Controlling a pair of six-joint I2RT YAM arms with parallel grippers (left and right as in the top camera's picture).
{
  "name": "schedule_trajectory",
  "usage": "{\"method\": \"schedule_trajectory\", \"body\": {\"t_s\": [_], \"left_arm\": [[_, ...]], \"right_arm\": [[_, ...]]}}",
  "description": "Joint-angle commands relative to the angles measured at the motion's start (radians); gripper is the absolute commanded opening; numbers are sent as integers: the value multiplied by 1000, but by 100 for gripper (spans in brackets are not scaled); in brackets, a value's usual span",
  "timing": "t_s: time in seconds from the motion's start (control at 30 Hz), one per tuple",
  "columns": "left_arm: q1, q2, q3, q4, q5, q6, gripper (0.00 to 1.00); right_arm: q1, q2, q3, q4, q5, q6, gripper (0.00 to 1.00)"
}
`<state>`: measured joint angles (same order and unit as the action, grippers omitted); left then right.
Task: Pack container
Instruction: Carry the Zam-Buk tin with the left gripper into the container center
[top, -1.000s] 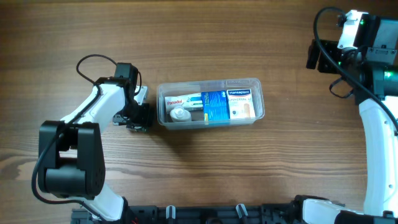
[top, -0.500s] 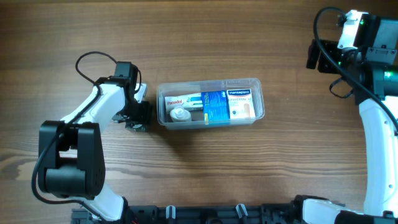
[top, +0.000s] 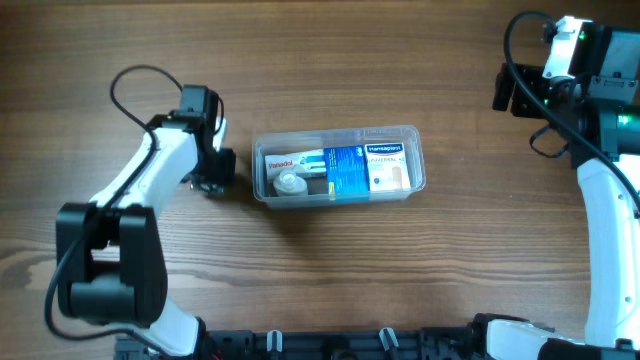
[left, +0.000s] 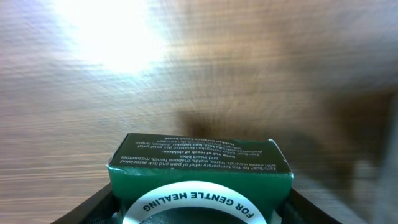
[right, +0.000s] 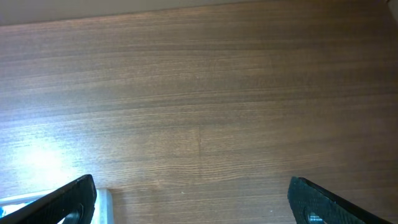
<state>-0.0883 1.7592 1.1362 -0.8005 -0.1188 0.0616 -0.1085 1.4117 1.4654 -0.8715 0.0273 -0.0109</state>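
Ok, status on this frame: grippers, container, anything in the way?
Left gripper shut on green box, just left of container. Right gripper open, far right over table. Container holds boxes already. Nothing in the way.

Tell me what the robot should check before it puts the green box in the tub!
1. Green box held by the left gripper: ok, the wrist view shows it clamped.
2. Container upright: ok.
3. Left gripper above the container: not ok, it is beside the left end.
4. Room inside: cannot tell; the Panadol box, blue box and Hansaplast box fill most of it.
5. Right gripper out of the way: ok, open and far off to the side.
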Motion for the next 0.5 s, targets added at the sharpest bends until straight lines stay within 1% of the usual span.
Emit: {"method": "schedule_trajectory", "body": {"t_s": [0.0,0.03,0.07,0.13,0.2,0.33,0.47], "left_arm": [[5,-106,126,-23,-8,-39,61],[3,-122,153,-31,6,-65,63],[-2,-144,190,-43,39,-87,63],[-18,-178,254,-53,129,-144,58],[-41,-194,291,-53,176,-185,55],[-157,-209,343,-55,182,-306,55],[-309,-208,344,-24,182,-372,51]], "right_arm": [[-2,-11,19,2,2,17,100],[-2,-11,19,2,2,16,100],[-2,-11,19,3,2,17,100],[-2,-11,19,2,2,16,100],[-2,-11,19,2,2,17,100],[-2,-11,19,3,2,16,100],[-2,-11,19,2,2,16,100]]}}
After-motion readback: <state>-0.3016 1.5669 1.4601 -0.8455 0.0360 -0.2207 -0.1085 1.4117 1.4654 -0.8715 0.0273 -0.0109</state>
